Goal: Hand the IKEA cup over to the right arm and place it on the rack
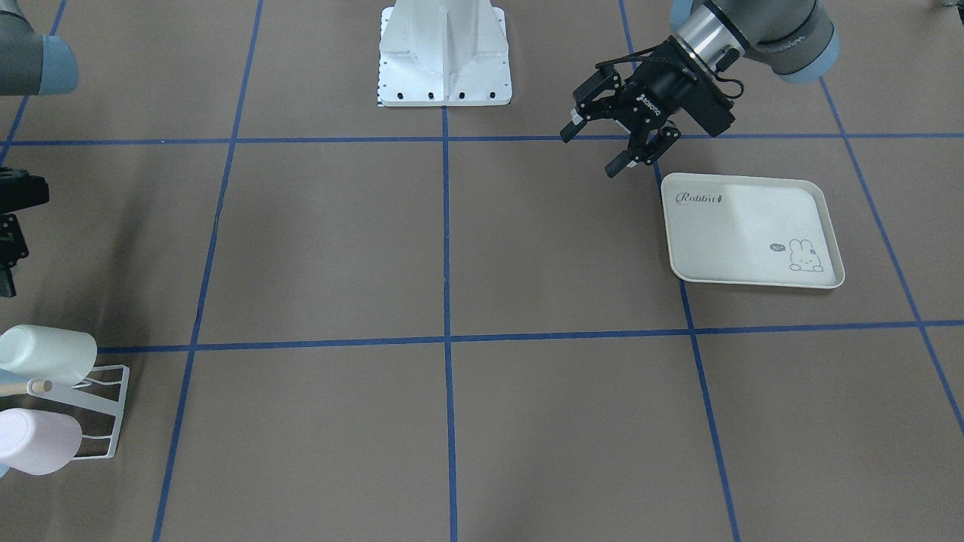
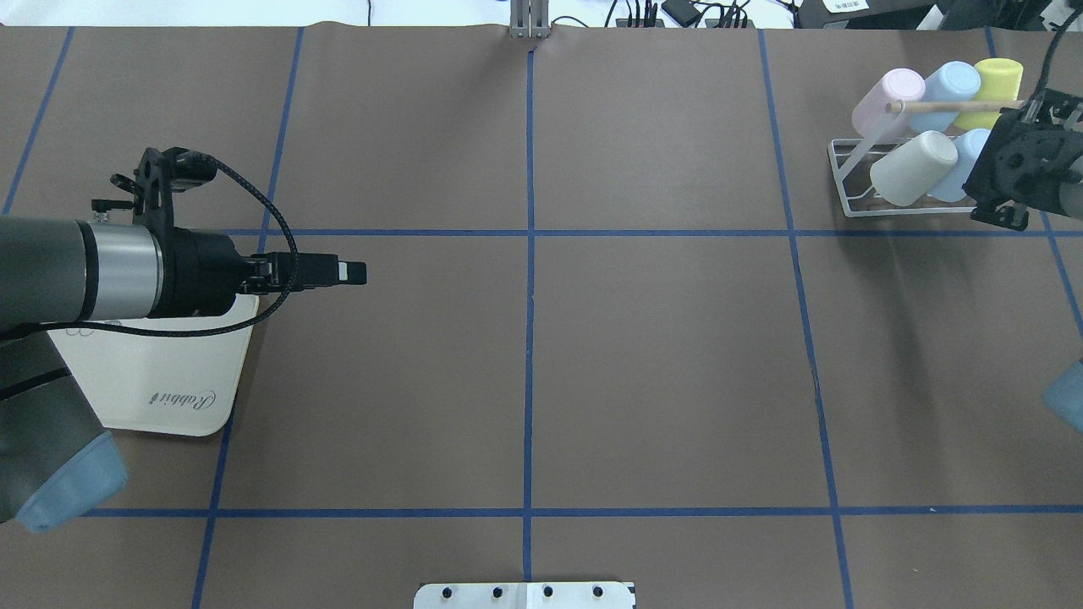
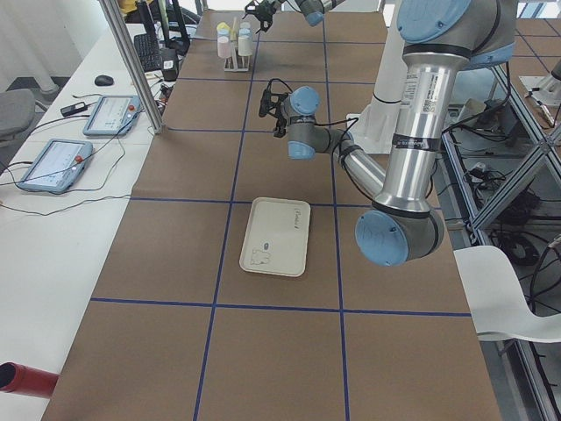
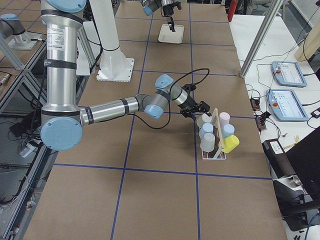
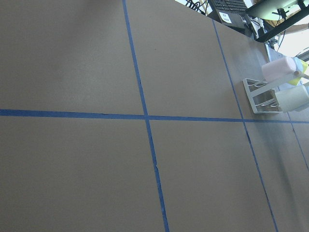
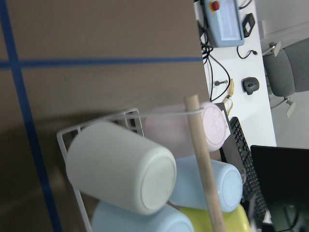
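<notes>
white cup (image 2: 912,169) sits on the rack (image 5: 252,96) just beside the right gripper (image 2: 1003,165), jaws unclear; robotiq-marked left gripper (image 1: 591,153) spread by "rabbit" tray (image 1: 753,226).

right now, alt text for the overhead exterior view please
Pastel cups sit on a white wire rack at the far right, the right gripper close beside them. At left, the left gripper extends past a cream Rabbit tray on the brown blue-taped table.

A robotics lab: a paper-covered counter (image 3: 263,351) gridded with blue tape (image 2: 530,338), teach pendants (image 3: 110,114) on a side desk (image 3: 35,228), aluminium post (image 3: 131,61).
</notes>
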Robot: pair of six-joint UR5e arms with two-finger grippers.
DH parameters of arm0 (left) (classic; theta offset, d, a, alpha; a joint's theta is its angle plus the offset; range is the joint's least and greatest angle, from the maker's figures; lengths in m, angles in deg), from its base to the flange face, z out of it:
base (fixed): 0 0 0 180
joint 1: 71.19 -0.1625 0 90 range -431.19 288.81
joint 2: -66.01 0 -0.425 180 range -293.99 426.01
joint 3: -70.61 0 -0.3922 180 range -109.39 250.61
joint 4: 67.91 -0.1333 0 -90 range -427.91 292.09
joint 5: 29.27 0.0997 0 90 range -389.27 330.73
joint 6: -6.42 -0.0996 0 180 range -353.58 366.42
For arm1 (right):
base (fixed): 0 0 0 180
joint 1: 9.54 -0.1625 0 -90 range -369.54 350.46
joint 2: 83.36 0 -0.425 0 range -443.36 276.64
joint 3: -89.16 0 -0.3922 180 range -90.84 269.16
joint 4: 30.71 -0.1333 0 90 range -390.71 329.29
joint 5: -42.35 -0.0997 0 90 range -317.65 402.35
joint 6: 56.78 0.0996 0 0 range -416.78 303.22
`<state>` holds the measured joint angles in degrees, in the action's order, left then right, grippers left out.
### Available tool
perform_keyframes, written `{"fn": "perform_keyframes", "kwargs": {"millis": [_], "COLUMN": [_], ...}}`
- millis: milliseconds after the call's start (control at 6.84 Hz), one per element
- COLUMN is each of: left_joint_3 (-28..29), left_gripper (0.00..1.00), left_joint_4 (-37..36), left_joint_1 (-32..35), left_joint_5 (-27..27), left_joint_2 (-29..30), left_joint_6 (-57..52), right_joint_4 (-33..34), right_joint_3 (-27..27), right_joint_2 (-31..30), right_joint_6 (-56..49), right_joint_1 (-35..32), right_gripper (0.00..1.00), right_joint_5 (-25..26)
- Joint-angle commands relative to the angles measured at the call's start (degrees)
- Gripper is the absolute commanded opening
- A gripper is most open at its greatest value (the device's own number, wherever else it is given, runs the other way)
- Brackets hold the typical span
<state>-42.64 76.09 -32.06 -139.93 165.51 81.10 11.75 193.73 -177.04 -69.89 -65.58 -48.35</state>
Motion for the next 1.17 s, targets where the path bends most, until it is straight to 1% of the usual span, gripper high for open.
{"fn": "perform_keyframes", "kwargs": {"millis": [0, 146, 292, 438, 585, 731, 877, 1023], "left_joint_3": [-0.9, -1.0, -1.1, -0.6, 0.1, 0.5, 1.1, 2.6], "left_gripper": [1.00, 1.00, 1.00, 1.00, 1.00, 1.00, 1.00, 1.00], "left_joint_4": [-0.2, -1.9, -5.5, -6.9, -9.6, -17.0, -25.7, -30.8], "left_joint_1": [3.7, 7.9, 14.3, 19.2, 25.1, 32.2, 41.3, 46.1], "left_joint_5": [-0.6, -2.8, -6.2, -6.8, -6.7, -6.8, -7.1, -10.6], "left_joint_2": [-5.1, -7.8, -10.3, -14.2, -17.6, -18.3, -17.9, -18.4], "left_joint_6": [-9.1, -16.8, -27.4, -39.0, -52.0, -67.1, -80.3, -84.0], "right_joint_4": [-10.5, -11.6, -12.1, -10.8, -9.4, -8.9, -6.7, -2.1], "right_joint_3": [0.4, 0.5, 0.5, -0.6, -1.8, -2.2, -2.2, -1.7], "right_joint_2": [0.6, 1.7, 2.3, 2.4, 0.0, -2.0, -2.8, -2.7], "right_joint_6": [37.6, 48.9, 52.8, 53.1, 52.9, 52.7, 52.0, 46.8], "right_joint_1": [0.1, 0.1, 0.1, 0.2, -0.6, -2.3, -5.9, -12.6], "right_gripper": [1.00, 1.00, 1.00, 1.00, 1.00, 1.00, 1.00, 1.00], "right_joint_5": [-8.9, -12.5, -14.4, -19.3, -23.6, -23.9, -27.5, -35.0]}}
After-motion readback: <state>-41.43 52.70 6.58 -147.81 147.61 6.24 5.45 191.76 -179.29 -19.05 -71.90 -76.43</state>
